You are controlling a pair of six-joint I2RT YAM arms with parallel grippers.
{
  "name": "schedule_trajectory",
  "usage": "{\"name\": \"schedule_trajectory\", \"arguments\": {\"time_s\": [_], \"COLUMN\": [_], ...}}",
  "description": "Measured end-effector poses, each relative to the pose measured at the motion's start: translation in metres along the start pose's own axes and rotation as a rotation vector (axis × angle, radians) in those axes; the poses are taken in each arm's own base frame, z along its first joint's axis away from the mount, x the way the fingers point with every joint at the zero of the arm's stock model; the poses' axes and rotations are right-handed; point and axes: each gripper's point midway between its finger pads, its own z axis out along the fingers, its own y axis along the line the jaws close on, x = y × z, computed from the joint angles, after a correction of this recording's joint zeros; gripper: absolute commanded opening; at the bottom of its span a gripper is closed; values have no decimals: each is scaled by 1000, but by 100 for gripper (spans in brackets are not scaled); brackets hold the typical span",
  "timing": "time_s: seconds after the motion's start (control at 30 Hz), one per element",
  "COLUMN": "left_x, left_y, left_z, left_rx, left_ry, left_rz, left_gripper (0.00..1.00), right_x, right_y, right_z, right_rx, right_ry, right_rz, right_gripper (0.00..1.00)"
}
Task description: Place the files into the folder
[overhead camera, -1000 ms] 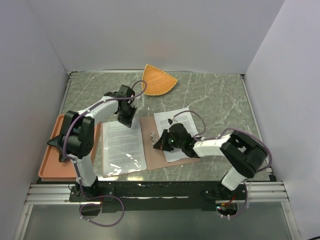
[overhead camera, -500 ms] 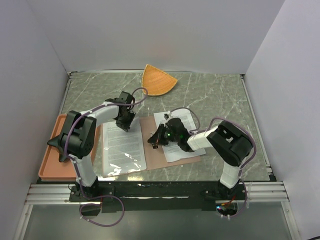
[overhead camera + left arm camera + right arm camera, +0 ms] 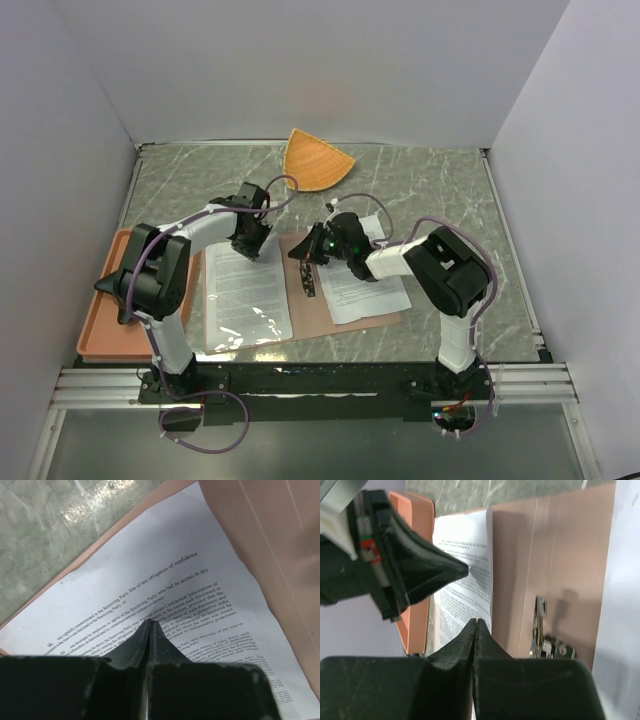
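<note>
Showing both claws fully closed and empty: left gripper [image 3: 150, 626] over a printed sheet [image 3: 150, 575], right gripper [image 3: 476, 623] above the folder [image 3: 520, 570].

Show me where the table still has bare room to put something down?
The widest bare patch of the table is back right, between the orange dish and the right wall. A smaller one lies back left of the dish. The middle is crowded: the folder, the files, the left gripper and the right gripper. The tray fills the near left.
</note>
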Motion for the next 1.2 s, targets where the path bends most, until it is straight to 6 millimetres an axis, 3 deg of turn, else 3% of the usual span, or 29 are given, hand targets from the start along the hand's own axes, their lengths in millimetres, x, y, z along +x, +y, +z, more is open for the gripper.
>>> {"name": "schedule_trajectory", "arguments": {"time_s": [0.1, 0.13, 0.2, 0.3, 0.33, 0.43, 0.53, 0.67, 0.77, 0.9, 1.03, 1.2], "left_x": [-3, -4, -4, -5, -6, -9, -17, -31, -37, -34, -32, -28], "left_y": [1, 1, 2, 3, 3, 3, 1, -2, -5, -7, -8, -9], "left_z": [-4, -6, -7, -9, -10, -16, -27, -43, -50, -52, -53, -55], "left_rx": [-4, -6, -10, -12, -13, -12, -1, 21, 38, 49, 54, 58], "left_ry": [-15, -19, -22, -26, -28, -39, -64, -112, -132, -123, -116, -112], "left_rz": [4, 3, 5, 15, 17, 20, 21, 23, 25, 24, 20, 19], "left_gripper": [5, 5, 5, 5, 5, 5, 6, 6, 6, 6, 7, 7], "right_x": [-5, -7, -12, -23, -31, -62, -86, -90, -81, -55, -24, -3], "right_y": [1, 2, 4, 2, 0, 0, -5, -31, -76, -136, -161, -169], "right_z": [4, 5, 3, -14, -24, -70, -122, -181, -214, -252, -271, -273], "right_rx": [6, 8, 17, 69, 97, 198, 329, 557, 771, 1030, 1147, 1157], "right_ry": [11, 13, 10, -5, -24, -134, -267, -363, -347, -262, -176, -117], "right_rz": [-1, -5, -15, -26, -34, -63, -94, -86, -36, 60, 111, 147], "right_gripper": [9, 18, 29, 52, 65, 86, 99, 100, 100, 97, 91, 79]}}
